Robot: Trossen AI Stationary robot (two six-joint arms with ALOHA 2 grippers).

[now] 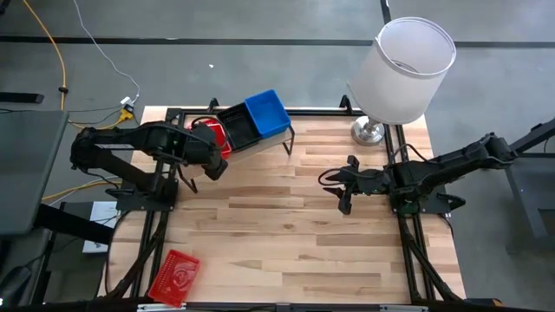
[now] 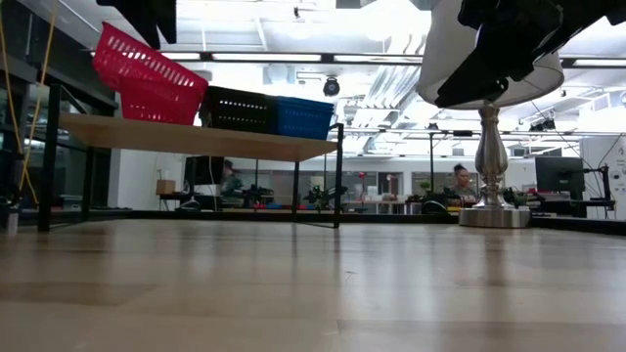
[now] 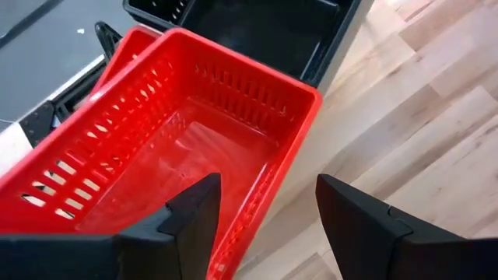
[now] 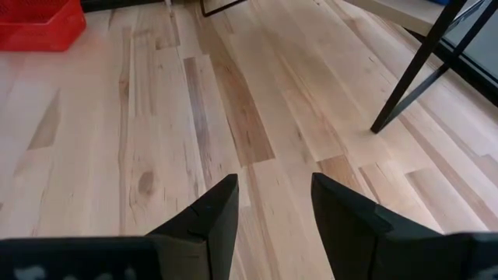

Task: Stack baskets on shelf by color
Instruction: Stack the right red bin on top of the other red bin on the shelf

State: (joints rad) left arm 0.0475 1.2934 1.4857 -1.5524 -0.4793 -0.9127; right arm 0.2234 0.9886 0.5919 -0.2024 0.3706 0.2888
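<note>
On the shelf (image 2: pixel 196 137) at the table's far left stand a blue basket (image 1: pixel 266 113), a black basket (image 1: pixel 236 124) and red baskets (image 2: pixel 147 78). The upper red basket (image 3: pixel 179 132) sits tilted in a lower red one, its left end raised. My left gripper (image 3: pixel 264 202) hangs open just above it, one finger over the basket's inside and one outside its long wall; I see no touch. Another red basket (image 1: pixel 173 277) lies on the table near its front left corner. My right gripper (image 1: pixel 340 191) waits open above the table's right middle.
A white lamp (image 1: pixel 403 69) on a metal foot (image 2: pixel 494 215) stands at the far right corner. The shelf's black legs (image 4: pixel 412 78) reach down to the tabletop. Bare wood lies between the two arms and toward the near edge.
</note>
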